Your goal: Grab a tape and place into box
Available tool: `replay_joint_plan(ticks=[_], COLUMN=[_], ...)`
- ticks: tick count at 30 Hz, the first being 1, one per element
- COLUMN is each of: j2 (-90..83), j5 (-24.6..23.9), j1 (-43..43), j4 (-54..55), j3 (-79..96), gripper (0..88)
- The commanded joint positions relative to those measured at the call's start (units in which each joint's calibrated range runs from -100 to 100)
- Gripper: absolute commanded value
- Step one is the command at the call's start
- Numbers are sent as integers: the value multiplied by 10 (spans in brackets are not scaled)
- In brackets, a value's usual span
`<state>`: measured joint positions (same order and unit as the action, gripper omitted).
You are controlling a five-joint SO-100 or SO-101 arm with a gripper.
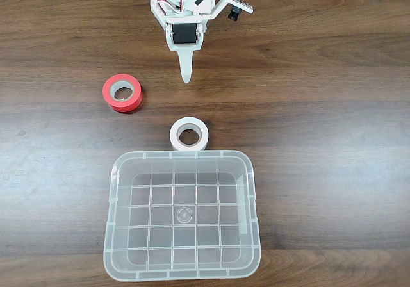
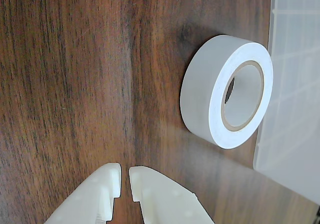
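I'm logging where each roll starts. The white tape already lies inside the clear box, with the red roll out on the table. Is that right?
Not quite. The white tape is not inside the clear box; the fixed view shows it on the table just outside the box's far rim. The red roll is out on the table, as you said.

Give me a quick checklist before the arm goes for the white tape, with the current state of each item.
1. White tape lying flat, hole up, free to grab: ok.
2. Gripper empty: ok.
3. Gripper opened wide enough for the roll: not ok, the fingertips are nearly together.
4. Path from gripper to white tape free of the red tape: ok, it sits off to the left in the fixed view.
5. Box empty and open: ok.
6. White tape apart from the box rim: cannot tell.
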<state>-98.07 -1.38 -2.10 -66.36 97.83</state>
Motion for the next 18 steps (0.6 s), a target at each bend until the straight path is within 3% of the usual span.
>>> replay_joint_plan(ticks=[1, 18], j2=[-7, -7], j5=[-6, -9], j1=[1, 1], j4=[0, 1], j3=[-8, -8], gripper=[13, 13])
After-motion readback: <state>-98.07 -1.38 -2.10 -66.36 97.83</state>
